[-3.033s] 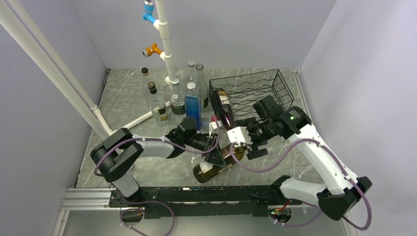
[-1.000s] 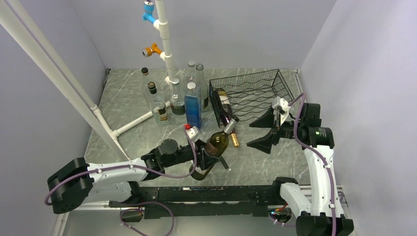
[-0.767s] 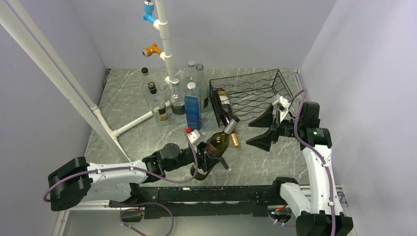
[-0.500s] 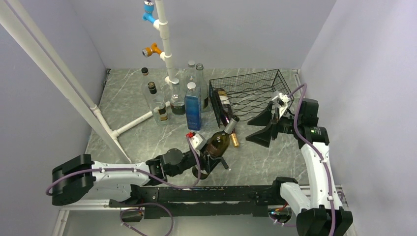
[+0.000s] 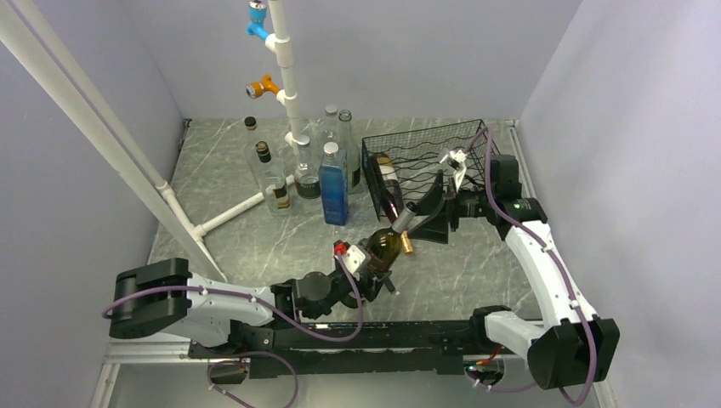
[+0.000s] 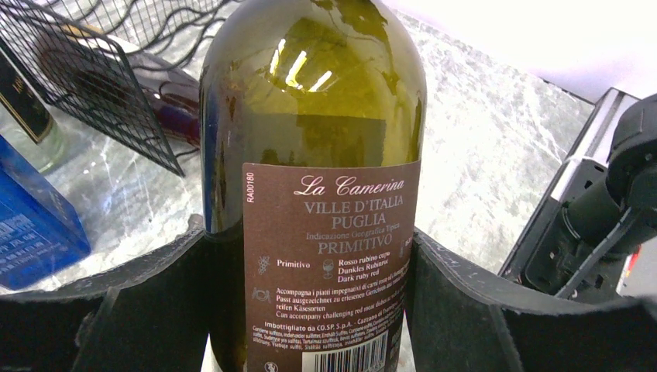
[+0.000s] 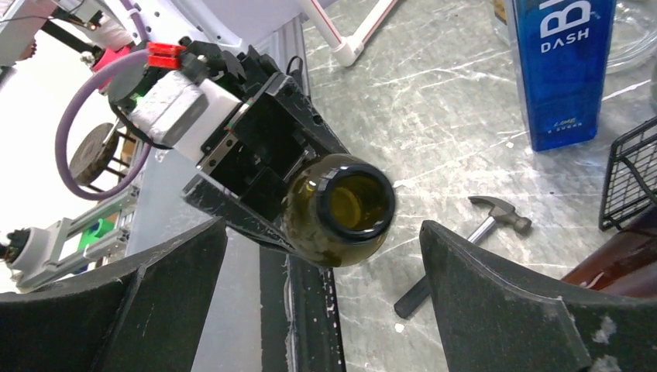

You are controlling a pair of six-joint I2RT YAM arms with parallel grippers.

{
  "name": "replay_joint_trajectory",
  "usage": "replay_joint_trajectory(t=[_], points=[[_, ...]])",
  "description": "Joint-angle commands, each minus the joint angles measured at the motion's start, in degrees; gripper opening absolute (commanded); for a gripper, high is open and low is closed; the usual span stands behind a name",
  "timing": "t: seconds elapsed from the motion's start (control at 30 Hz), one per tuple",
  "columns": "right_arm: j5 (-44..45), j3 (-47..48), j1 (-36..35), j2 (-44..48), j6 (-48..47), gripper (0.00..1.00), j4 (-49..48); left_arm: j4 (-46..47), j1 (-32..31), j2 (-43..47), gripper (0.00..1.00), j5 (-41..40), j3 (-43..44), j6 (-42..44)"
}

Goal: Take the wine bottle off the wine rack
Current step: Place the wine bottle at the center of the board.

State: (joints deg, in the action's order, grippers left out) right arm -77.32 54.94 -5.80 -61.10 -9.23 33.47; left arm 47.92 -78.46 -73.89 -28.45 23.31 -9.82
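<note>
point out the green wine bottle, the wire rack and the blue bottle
green wine bottle (image 6: 329, 256): left wrist view, on its brown label
wire rack (image 5: 417, 161): top view, on its wavy wires
blue bottle (image 7: 559, 77): right wrist view, on its front face

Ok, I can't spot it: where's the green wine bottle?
Top view, front centre: the left gripper holds the green wine bottle, neck toward the open right gripper.

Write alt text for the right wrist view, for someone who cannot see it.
The open mouth of a green wine bottle points at the camera, gripped by the left gripper and framed by the wide-open right gripper. Behind, on the marble table: a small hammer, a blue DASH container and a corner of the black wire wine rack.
</note>
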Motion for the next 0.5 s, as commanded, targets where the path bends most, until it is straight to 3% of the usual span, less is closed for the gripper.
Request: replay_joint_trajectory(t=[0.0,0.23,0.47], points=[[2.35,2.03,-2.61,-1.90,5.06,0.97,-5.27,13.22,-2.11,-0.71,0.00,-7.13,4.91,4.49],[1.32,1.72,-4.81,-3.42,15.16,0.91,-15.06,16.36,-3.44,-4.41,0.00,-10.69,6.84,6.15],[0.83,1.11,-5.58,-3.98,19.26,0.80,-19.61,17.64,-4.04,-6.26,0.00,-12.61,8.10,6.77]])
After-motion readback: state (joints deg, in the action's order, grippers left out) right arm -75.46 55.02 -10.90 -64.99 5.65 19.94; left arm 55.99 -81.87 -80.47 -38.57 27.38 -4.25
